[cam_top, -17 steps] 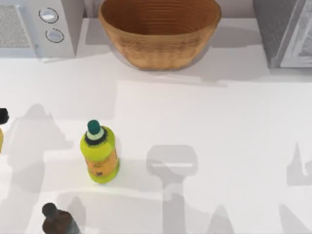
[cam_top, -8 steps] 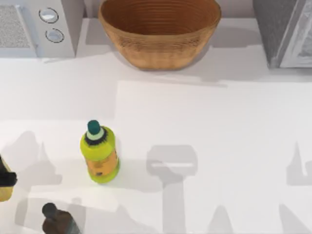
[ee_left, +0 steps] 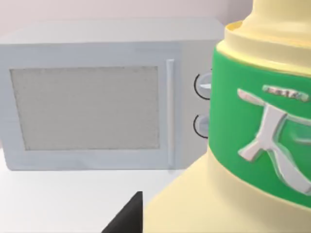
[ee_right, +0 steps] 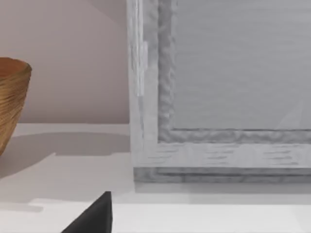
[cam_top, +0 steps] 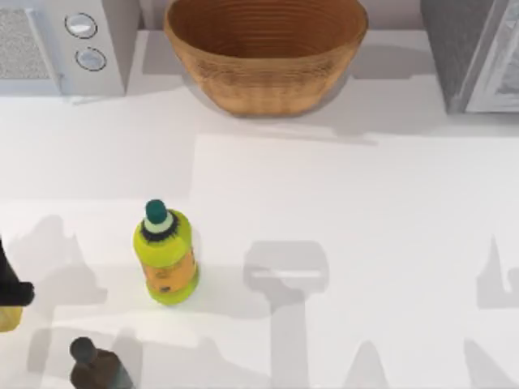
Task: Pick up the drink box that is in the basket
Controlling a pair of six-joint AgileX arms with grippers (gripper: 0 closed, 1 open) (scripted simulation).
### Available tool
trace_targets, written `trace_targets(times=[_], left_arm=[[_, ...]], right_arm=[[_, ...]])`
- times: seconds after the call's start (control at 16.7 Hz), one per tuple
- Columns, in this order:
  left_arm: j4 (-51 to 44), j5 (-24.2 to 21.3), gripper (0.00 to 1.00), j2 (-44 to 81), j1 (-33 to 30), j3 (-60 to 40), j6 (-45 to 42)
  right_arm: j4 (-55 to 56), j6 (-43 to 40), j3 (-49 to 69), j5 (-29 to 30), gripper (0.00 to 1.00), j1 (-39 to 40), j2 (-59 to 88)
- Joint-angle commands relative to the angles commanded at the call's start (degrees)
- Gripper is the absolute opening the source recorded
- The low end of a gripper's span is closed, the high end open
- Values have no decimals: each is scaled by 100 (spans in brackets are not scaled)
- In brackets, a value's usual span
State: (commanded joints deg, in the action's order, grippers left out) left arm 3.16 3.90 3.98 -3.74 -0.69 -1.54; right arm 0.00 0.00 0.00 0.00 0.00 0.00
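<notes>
The woven basket [cam_top: 268, 89] stands at the table's back centre, and its ribbed inside appears bare; its rim [ee_right: 9, 107] also shows in the right wrist view. At the table's left edge my left gripper [cam_top: 10, 296] is shut on the drink box [cam_top: 6, 318]. Up close, the drink box [ee_left: 233, 145] is pale cream-yellow with a green band, beside a dark fingertip [ee_left: 127, 217]. Of my right gripper, one dark fingertip [ee_right: 93, 216] shows, facing the back right corner.
A yellow-green bottle [cam_top: 166, 259] with a teal cap stands left of centre, and a brown bottle [cam_top: 93, 369] stands at the front left. A microwave [cam_top: 49, 40] fills the back left corner and a grey cabinet [cam_top: 470, 49] the back right.
My left gripper and the cream-yellow box have moved along the left edge toward the table's front, most of it in the first half second. The bottles and basket stayed put.
</notes>
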Motion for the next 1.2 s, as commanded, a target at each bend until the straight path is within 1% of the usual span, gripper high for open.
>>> trace_targets(times=[0.12, 0.24, 0.42, 0.6, 0.72, 0.84, 0.96, 1.02, 1.08, 1.2], left_arm=[[456, 549, 0, 523, -467, -109, -144], [1058, 1321, 0, 1204, -1032, -247, -295], [2122, 2762, 0, 2387, -1870, -452, -495], [3269, 4277, 0, 3628, -2555, -622, -640], [4037, 5189, 0, 4421, -2862, -719, -702], [4771, 5949, 0, 5131, -3037, -810, -742], [5419, 6527, 0, 5716, -3123, -900, -764], [5696, 6741, 0, 5953, -3147, -944, -771], [5937, 6902, 0, 6149, -3163, -985, -777], [6264, 7075, 0, 6404, -3181, -1047, -784]], right_arm=[[0, 0, 0, 0, 100, 0, 0], [0, 0, 0, 0, 100, 0, 0], [0, 0, 0, 0, 100, 0, 0], [0, 0, 0, 0, 100, 0, 0], [0, 0, 0, 0, 100, 0, 0], [0, 0, 0, 0, 100, 0, 0], [0, 0, 0, 0, 100, 0, 0], [0, 0, 0, 0, 100, 0, 0], [0, 0, 0, 0, 100, 0, 0], [0, 0, 0, 0, 100, 0, 0]])
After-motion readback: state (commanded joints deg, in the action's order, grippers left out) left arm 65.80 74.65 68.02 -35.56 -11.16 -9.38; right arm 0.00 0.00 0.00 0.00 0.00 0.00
